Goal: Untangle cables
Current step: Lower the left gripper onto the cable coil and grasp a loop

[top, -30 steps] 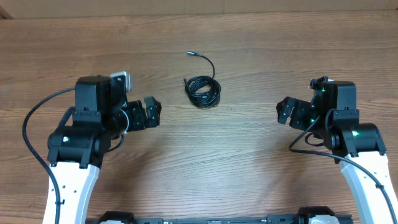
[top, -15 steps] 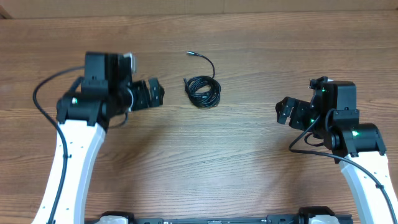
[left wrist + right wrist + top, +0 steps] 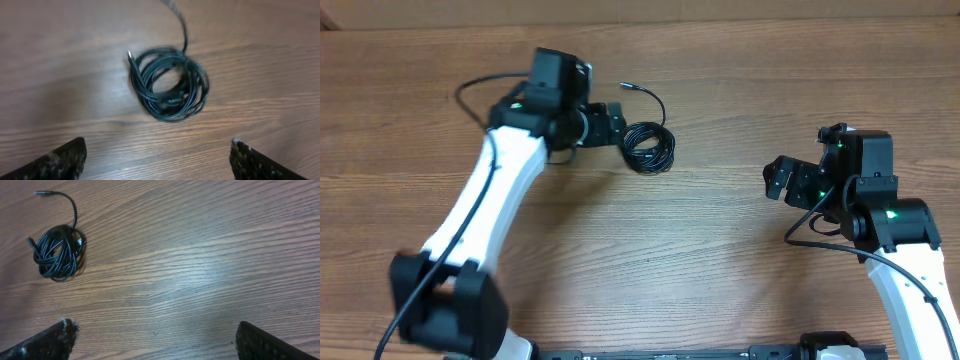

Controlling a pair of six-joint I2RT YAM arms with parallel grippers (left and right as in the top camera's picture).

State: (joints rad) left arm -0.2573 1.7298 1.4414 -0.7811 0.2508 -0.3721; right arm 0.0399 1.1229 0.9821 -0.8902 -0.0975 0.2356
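Your left gripper was wide open and empty, its tips still well above the cables' level, not touching. In the left wrist view the cables lay on the table ahead of the jaws, roughly centred between them. One tail ended in a plug tip farther out. Your right gripper was also open and empty, well apart from the cables.

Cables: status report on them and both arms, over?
Left jaws open, empty, still well above the cable bundle's level. Right jaws open, empty, far off. Bundle untouched, one end trailing. Nothing blocking.
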